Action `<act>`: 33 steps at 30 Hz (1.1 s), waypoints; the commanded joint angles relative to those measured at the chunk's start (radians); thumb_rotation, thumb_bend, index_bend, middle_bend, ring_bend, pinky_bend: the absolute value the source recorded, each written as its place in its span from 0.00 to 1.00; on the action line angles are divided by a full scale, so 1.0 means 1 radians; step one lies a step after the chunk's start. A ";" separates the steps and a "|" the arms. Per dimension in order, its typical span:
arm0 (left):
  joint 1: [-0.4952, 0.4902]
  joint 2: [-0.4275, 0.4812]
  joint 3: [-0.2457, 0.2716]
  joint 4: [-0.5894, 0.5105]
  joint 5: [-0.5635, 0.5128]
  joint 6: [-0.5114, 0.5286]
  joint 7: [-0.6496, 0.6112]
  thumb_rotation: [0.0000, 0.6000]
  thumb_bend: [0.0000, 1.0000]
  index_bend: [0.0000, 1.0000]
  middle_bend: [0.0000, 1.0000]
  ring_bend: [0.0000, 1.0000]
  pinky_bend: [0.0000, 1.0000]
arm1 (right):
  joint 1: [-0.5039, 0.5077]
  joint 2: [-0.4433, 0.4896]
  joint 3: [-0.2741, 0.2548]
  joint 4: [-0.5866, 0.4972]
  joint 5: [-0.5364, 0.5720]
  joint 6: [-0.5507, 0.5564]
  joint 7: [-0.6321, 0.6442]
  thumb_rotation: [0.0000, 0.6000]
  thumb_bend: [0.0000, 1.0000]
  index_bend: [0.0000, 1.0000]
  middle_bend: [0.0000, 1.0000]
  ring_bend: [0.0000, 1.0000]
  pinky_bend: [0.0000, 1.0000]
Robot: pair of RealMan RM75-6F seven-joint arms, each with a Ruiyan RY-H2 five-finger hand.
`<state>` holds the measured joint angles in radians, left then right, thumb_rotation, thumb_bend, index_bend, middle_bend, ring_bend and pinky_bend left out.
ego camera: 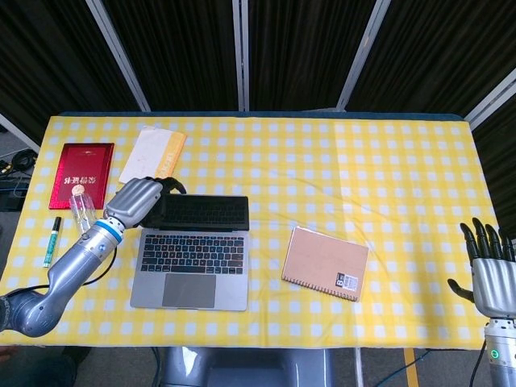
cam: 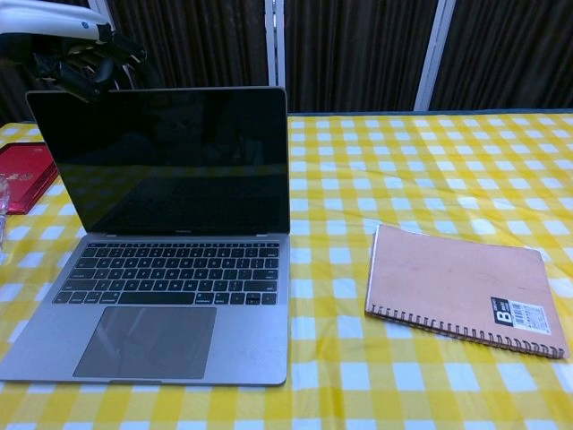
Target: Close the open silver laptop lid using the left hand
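The silver laptop (ego camera: 192, 262) stands open on the yellow checked table (ego camera: 363, 177), its dark lid (ego camera: 199, 211) upright and leaning a little back from the keyboard. My left hand (ego camera: 139, 200) rests at the lid's top left corner, fingers bent over the top edge without gripping it. The chest view shows the same hand (cam: 85, 67) behind and above the lid's (cam: 166, 157) upper left corner. My right hand (ego camera: 490, 272) hangs off the table's near right edge, fingers spread and holding nothing.
A brown spiral notebook (ego camera: 325, 263) lies right of the laptop. Left of the laptop are a small clear bottle (ego camera: 81, 208) and a green pen (ego camera: 52, 240). A red booklet (ego camera: 81, 173) and a yellow-white envelope (ego camera: 153, 155) lie at the back left.
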<state>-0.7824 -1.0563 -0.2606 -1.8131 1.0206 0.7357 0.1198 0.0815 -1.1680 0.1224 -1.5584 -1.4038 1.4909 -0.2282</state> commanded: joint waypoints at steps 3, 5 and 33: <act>0.012 0.035 0.014 -0.047 0.050 -0.005 -0.032 0.94 1.00 0.33 0.26 0.31 0.29 | 0.001 -0.002 -0.001 0.003 0.001 -0.002 -0.001 1.00 0.00 0.00 0.00 0.00 0.00; 0.020 0.049 0.025 -0.071 0.082 -0.009 -0.052 0.94 1.00 0.33 0.26 0.31 0.29 | 0.001 -0.002 -0.001 0.002 0.001 -0.001 -0.001 1.00 0.00 0.00 0.00 0.00 0.00; 0.160 0.083 0.287 -0.089 0.577 0.025 -0.357 0.96 1.00 0.33 0.26 0.31 0.29 | -0.009 0.014 0.000 -0.017 -0.007 0.024 0.013 1.00 0.00 0.00 0.00 0.00 0.00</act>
<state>-0.6275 -0.9649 0.0151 -1.9124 1.5855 0.7561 -0.2273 0.0727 -1.1541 0.1226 -1.5757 -1.4105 1.5151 -0.2151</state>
